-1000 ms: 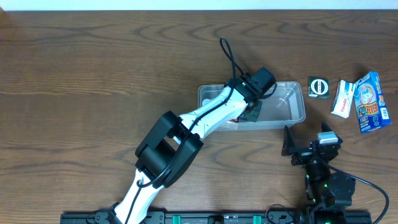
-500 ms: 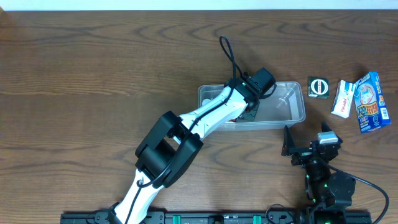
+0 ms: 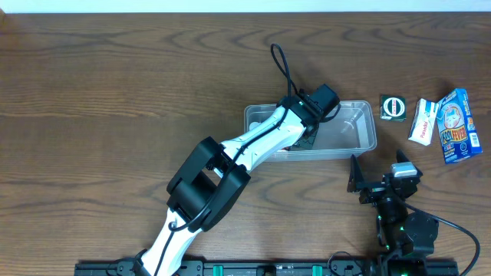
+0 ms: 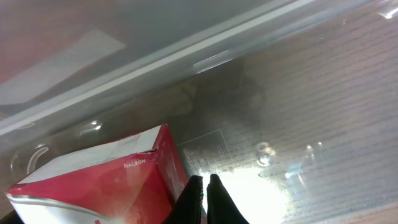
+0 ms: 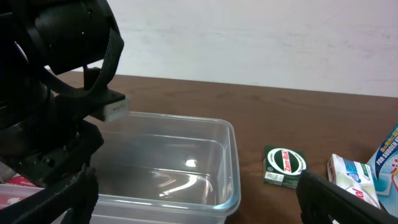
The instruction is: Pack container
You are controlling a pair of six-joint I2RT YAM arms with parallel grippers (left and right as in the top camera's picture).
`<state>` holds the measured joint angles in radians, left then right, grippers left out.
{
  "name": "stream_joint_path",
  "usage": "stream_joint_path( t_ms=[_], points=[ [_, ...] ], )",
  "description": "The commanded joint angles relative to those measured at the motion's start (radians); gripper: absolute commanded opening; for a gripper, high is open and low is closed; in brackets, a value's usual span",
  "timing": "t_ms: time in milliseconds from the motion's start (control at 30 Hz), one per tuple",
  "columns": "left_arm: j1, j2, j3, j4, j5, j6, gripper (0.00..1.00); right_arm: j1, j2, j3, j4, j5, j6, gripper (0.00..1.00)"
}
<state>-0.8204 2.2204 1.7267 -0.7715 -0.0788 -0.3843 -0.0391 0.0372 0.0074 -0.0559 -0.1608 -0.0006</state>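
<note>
Rim-pinching suits the clear shallow plastic container [image 3: 351, 132]: we judge it light, slippery. Inside, left gripper [image 4: 204, 194] closed; right gripper [image 3: 376, 173] gapes.

The left arm [image 3: 259, 140] has white links with bulky black joints, and a black cable [image 3: 281, 67] loops off its wrist. The right arm [image 3: 393, 201] is black throughout, with small green lights [image 3: 399, 227]. The left gripper [image 4: 204, 180] has slim black fingers [image 4: 188, 205].

Robot lab: wooden table [image 3: 107, 92], plain wall [image 5: 249, 37]
</note>
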Motion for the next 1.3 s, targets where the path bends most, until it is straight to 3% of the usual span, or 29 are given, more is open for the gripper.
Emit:
stream_joint_path(
  t_ms=[0, 167, 500, 633, 800, 967, 1267],
  points=[
    [0.002, -0.01, 0.013, -0.016, -0.019, 0.014, 0.08, -0.014, -0.001, -0.002, -0.004, -0.005, 0.0, 0.99],
    [0.002, -0.037, 0.021, -0.012, -0.019, 0.014, 0.37, -0.014, -0.001, -0.002, -0.004, -0.004, 0.0, 0.99],
    [0.016, -0.228, 0.06, 0.007, -0.021, 0.014, 0.52, -0.014, -0.001, -0.002, -0.004, -0.005, 0.0, 0.99],
    [0.072, -0.352, 0.06, -0.01, -0.124, 0.014, 0.58, -0.014, -0.001, -0.002, -0.004, -0.005, 0.0, 0.99],
    [0.207, -0.484, 0.06, -0.068, -0.304, 0.014, 0.67, -0.014, -0.001, -0.002, -0.004, -0.005, 0.0, 0.99],
    [0.416, -0.566, 0.06, -0.143, -0.39, 0.014, 0.99, -0.014, -0.001, -0.002, -0.004, -0.004, 0.0, 0.99],
    [0.793, -0.586, 0.06, -0.266, -0.389, 0.014, 0.98, -0.014, -0.001, -0.002, -0.004, -0.004, 0.0, 0.99]
  ],
)
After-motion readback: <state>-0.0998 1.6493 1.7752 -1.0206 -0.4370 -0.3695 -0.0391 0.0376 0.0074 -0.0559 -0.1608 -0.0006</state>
